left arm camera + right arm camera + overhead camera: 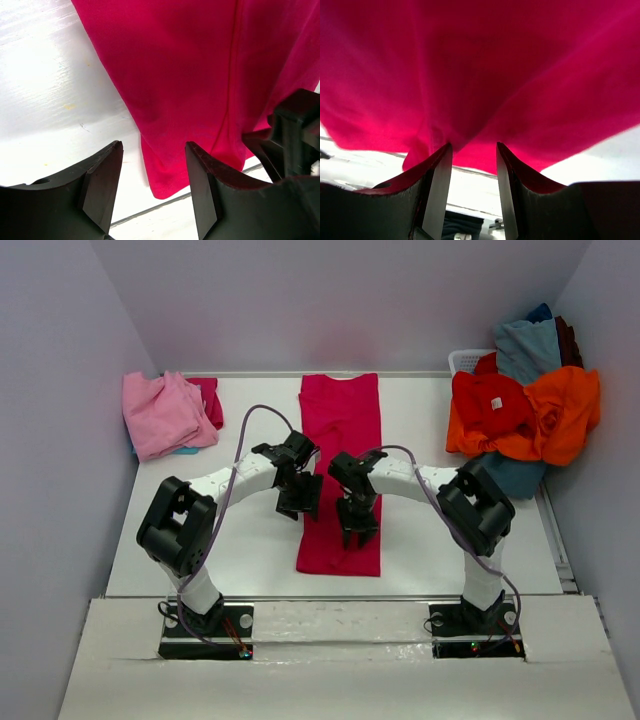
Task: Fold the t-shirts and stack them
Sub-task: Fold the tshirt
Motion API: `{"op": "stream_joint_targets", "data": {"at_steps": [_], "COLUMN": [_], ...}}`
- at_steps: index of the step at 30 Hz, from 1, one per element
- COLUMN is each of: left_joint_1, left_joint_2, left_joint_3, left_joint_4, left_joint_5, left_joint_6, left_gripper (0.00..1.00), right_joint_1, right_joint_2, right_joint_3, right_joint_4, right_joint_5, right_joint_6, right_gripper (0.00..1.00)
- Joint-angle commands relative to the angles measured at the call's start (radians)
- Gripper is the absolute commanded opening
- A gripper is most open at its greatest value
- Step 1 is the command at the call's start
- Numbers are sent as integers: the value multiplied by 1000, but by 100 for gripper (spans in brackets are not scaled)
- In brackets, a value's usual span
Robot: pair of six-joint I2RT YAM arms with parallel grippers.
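Note:
A crimson-magenta t-shirt (340,440) lies folded into a long narrow strip in the middle of the table, running from far to near. My left gripper (298,504) is open above the strip's left edge. In the left wrist view the left gripper (153,150) has its jaws spread over the shirt's near corner (165,175), holding nothing. My right gripper (358,532) is open over the near part of the strip. In the right wrist view the right gripper (473,148) has the cloth (485,75) just beyond its fingertips, not clamped.
A folded light pink shirt (162,412) lies at the back left, with a crimson one (209,396) behind it. A pile of orange (565,410), red (492,402) and grey-blue (525,345) shirts overflows a white basket (466,359) at the back right. The right gripper's body (295,135) shows in the left wrist view.

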Motion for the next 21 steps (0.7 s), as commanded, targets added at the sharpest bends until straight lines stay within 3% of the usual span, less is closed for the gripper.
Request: {"op": "stream_joint_targets", "data": {"at_steps": [1, 11, 21], "left_joint_1": [-5, 4, 4], "left_joint_2": [-13, -28, -45], "left_joint_3": [-6, 9, 17], "left_joint_4": [-19, -32, -36], "left_joint_5": [0, -18, -47], "left_joint_6": [14, 0, -15], "left_gripper": [64, 64, 63], "right_joint_1": [18, 36, 45], "right_joint_2": [39, 136, 137], "right_joint_3": [38, 197, 227], "right_joint_4": [2, -18, -18], "right_joint_5": [-4, -4, -11], "right_joint_6": [-21, -30, -27], "right_gripper": [47, 47, 47]}}
